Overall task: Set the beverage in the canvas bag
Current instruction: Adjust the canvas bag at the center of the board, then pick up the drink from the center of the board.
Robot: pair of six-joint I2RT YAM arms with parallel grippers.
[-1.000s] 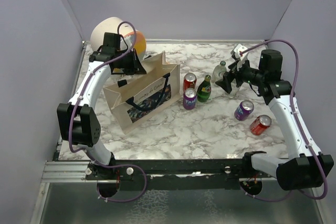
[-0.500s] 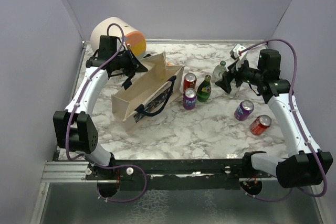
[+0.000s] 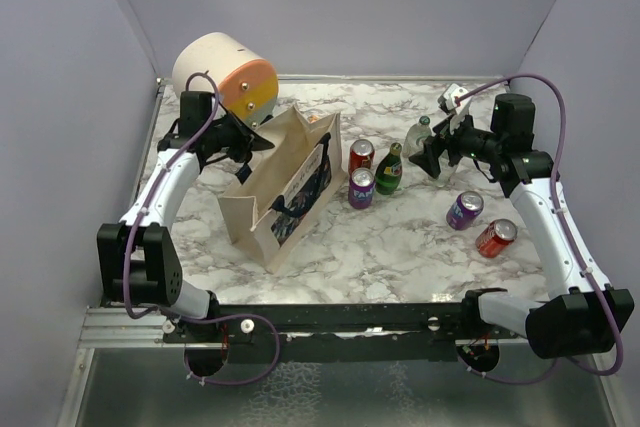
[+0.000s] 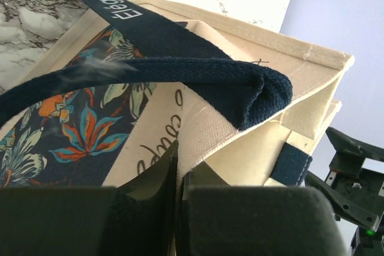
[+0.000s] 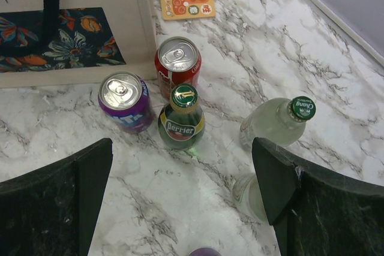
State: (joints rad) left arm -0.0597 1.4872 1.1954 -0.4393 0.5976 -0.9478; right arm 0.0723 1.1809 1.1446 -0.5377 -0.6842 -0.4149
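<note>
The bag [image 3: 285, 182] is shown left of centre on the table [image 3: 400, 247], its cloth rim pinched between the closed fingers of the left gripper [image 4: 179, 169]. The right gripper [image 3: 430, 155] is held spread wide above a green bottle [image 5: 182, 121], purple can [image 5: 125, 103], red can [image 5: 177, 64] and clear bottle [image 5: 277, 123], all stood just right of the bag.

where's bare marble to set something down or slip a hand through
Bare: the near strip of the marble table between the beige canvas bag and the right-hand red can; also the far marble behind the standing drinks. Crowded: upright red can, purple can and green glass bottle bunch tightly beside the bag; clear bottle close by.
</note>
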